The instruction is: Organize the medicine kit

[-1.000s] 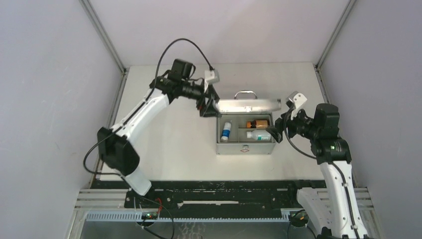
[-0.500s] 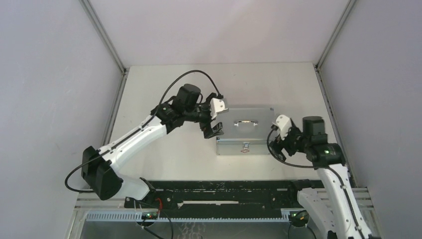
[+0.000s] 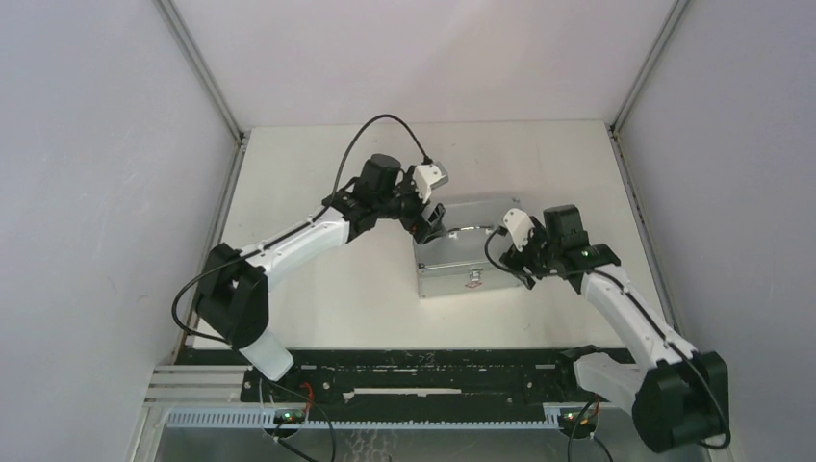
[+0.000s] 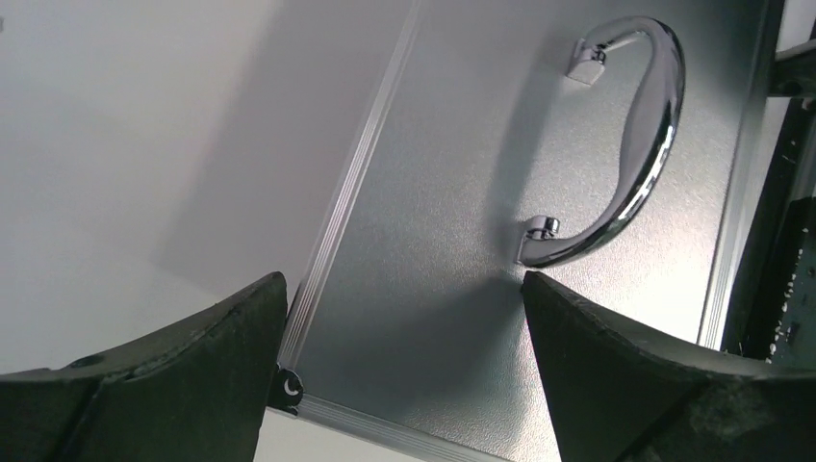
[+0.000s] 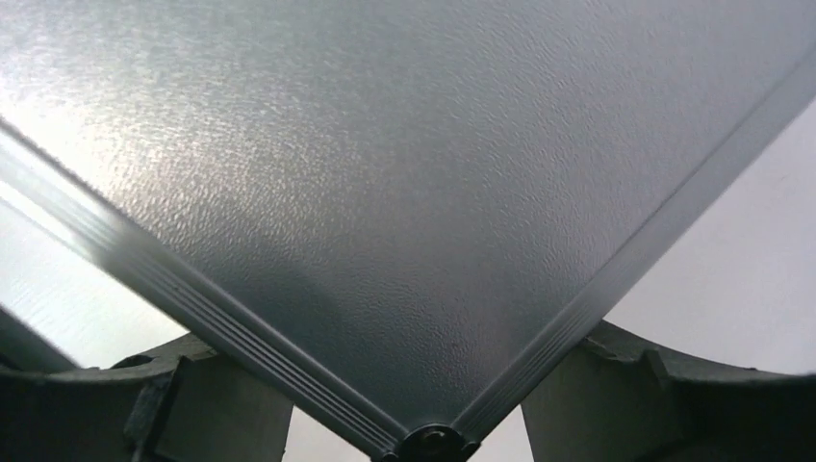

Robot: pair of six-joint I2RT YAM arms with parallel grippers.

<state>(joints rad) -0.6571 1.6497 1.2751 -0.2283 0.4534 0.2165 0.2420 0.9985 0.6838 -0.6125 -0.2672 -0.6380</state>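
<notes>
The left end effector [image 4: 402, 289] has its jaws wide apart and holds nothing. It hangs just above the lid of the medicine kit [image 3: 452, 252], and in the left wrist view its two pads straddle the lid's left edge close to a corner. The chrome handle [image 4: 645, 135] stands up from the lid beyond them, untouched.

The right end effector [image 5: 399, 337] is also parted. A corner of the lid points down between its fingers, one aluminium edge running off over each. I cannot tell whether either finger touches the metal.

The kit sits near the middle of the surface [image 3: 356, 298], lid down, turned a little askew to the near edge, with its latch [image 3: 474, 279] facing the arm bases. Whether the latch is fastened is too small to judge.

The step in hand looks like grasping the closed box to lift it. To do it well:
- Let the right end effector grip that corner so the box cannot skid or twist further.
- Bring the left one down over the left edge, clear of the handle, and grip evenly
- A smooth metal case on a smooth surface will likely slide under any sideways push, so close the jaws gently
- Lift only once both end effectors hold the box firmly
</notes>
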